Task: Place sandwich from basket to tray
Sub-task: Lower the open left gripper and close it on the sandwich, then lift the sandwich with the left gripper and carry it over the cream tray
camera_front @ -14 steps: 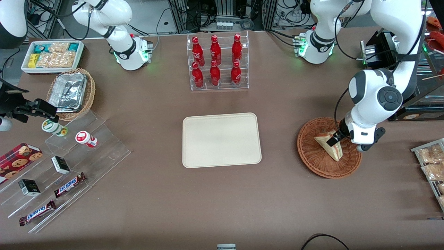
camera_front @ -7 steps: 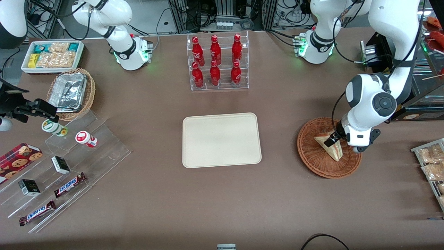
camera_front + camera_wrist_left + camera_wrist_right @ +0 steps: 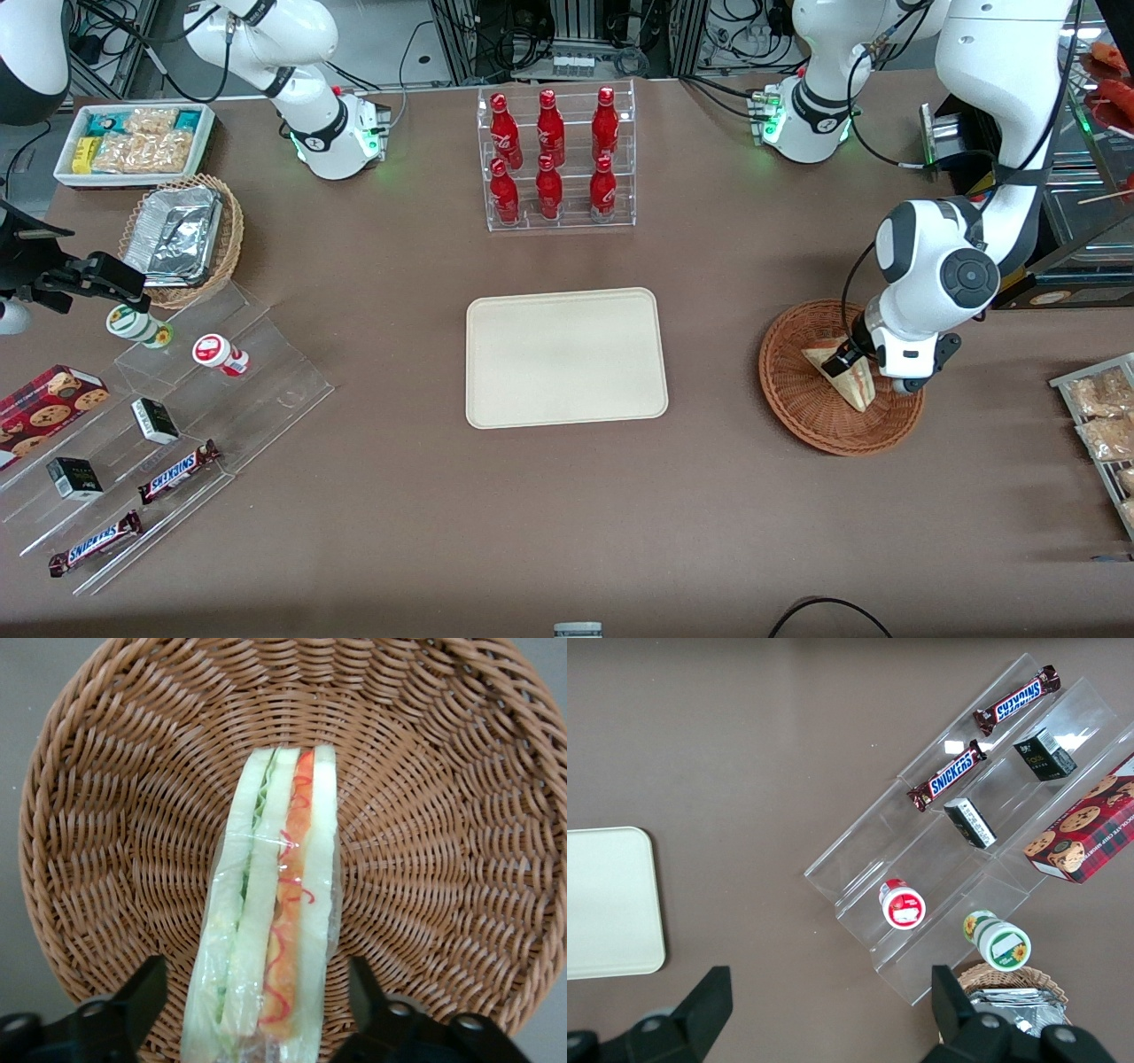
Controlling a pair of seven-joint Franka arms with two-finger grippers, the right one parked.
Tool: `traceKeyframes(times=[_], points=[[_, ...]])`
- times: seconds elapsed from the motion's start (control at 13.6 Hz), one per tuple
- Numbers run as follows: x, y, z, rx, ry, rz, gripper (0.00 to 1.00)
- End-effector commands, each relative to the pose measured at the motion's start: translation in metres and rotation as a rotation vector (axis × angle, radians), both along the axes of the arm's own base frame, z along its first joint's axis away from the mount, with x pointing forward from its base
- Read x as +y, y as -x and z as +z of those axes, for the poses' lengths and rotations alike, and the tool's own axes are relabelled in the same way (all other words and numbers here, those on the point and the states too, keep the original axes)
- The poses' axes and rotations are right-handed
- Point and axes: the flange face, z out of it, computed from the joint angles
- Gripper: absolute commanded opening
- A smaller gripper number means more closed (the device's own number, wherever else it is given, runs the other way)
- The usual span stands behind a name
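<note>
Sandwich point(image 3: 849, 381) lies in the reddish-brown wicker basket point(image 3: 802, 412), which sits on the brown table point(image 3: 532, 514) toward the working arm's end. In the wrist view the sandwich point(image 3: 275, 921) stands on edge on the basket point(image 3: 461, 815) weave, cut face up: pale bread, green filling along one side, orange and red along the other, clear wrap around it. Gripper point(image 3: 840, 359) is low over the basket, right at the sandwich. Its two fingers point(image 3: 133, 1001) are spread wide, one on each side of the wedge, with a gap between each finger and the wrap; nothing is gripped.

Cream-beige tray point(image 3: 567, 357) lies flat mid-table, well apart from the basket, nothing on it. Its corner also shows in the right wrist view point(image 3: 607, 904).

Clear rack of red bottles point(image 3: 556, 159) stands farther from the front camera than the tray. Toward the parked arm's end: tan wicker basket with foil packs point(image 3: 182, 237), white bin of snack packets point(image 3: 133, 142), clear stepped stand point(image 3: 177, 425) with Snickers bars point(image 3: 177, 471) and small boxes.
</note>
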Motion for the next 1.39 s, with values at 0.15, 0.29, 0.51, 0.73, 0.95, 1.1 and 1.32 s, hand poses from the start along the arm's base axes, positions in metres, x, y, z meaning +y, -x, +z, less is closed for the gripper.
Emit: traceKeyframes(times=[0.15, 0.29, 0.51, 0.73, 0.95, 1.1, 1.32], points=[[-0.007, 0.004, 0.016, 0.02, 0.003, 0.002, 0.0], [-0.01, -0.003, 0.038, 0.025, -0.001, -0.016, 0.0], [-0.022, -0.018, 0.069, 0.067, 0.006, -0.108, 0.0], [-0.058, -0.024, 0.093, 0.07, 0.024, -0.246, 0.0], [-0.103, -0.021, 0.102, 0.047, 0.048, -0.38, 0.0], [-0.147, -0.016, 0.101, 0.041, 0.064, -0.463, 0.0], [-0.21, -0.005, 0.089, 0.044, 0.012, -0.62, 0.0]])
